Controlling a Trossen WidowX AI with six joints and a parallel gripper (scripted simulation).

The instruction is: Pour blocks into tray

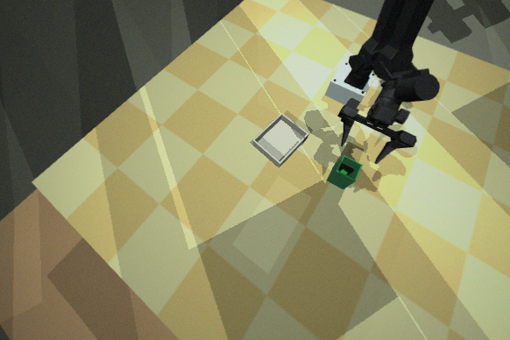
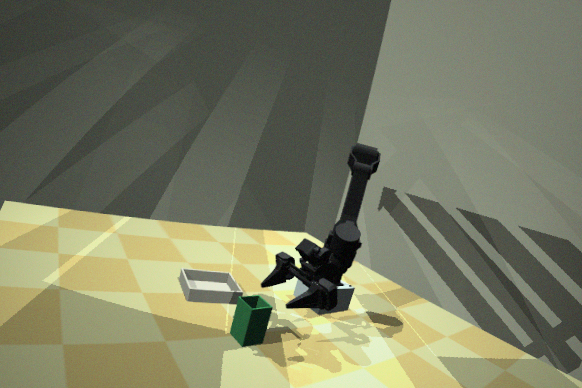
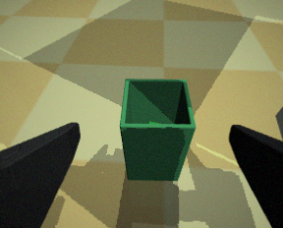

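Observation:
A dark green square cup (image 1: 339, 180) (image 2: 250, 326) (image 3: 152, 154) stands upright on the table. A bright green block (image 1: 343, 172) shows inside it; in the wrist view only a sliver shows at the near rim, and any other blocks are hidden. A shallow grey tray (image 1: 282, 138) (image 2: 212, 295) lies flat and empty, to the left of the cup in the top view. My gripper (image 1: 359, 153) (image 2: 274, 296) (image 3: 153, 131) is wide open and empty, on the arm-base side of the cup. In the wrist view the cup appears centred between the fingers, which do not touch it.
The arm's light grey base block (image 1: 343, 93) (image 2: 342, 298) is on the table behind the gripper. The checkered table (image 1: 175, 177) (image 2: 110, 322) carries shadows from the arm. A table edge runs behind the tray and base in the exterior view.

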